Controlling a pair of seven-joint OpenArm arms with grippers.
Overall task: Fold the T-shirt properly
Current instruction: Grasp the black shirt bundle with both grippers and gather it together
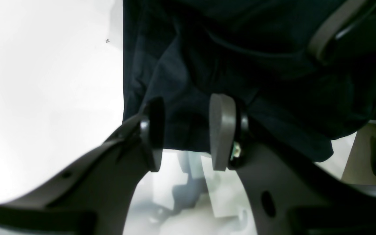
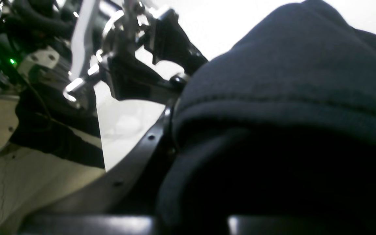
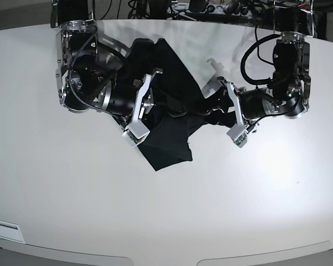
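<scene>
The black T-shirt (image 3: 175,83) lies bunched in the middle of the white table (image 3: 100,210). In the base view my right gripper (image 3: 142,108) stands nearly shut at its left side, one finger above the cloth and one below, fabric between them. The right wrist view is filled with a thick fold of the T-shirt (image 2: 289,81) beside one dark finger (image 2: 135,156); the other finger is hidden. My left gripper (image 3: 233,113) is open at the shirt's right edge. In the left wrist view its pads (image 1: 222,130) stand apart, with the T-shirt (image 1: 240,65) just beyond the gripper (image 1: 188,104).
Cables and equipment (image 3: 211,8) crowd the table's far edge. A white label (image 3: 3,227) sits at the front left rim. Both arm bodies (image 3: 72,66) (image 3: 288,72) hang over the back half of the table. Metal arm hardware (image 2: 126,49) shows close behind the right gripper.
</scene>
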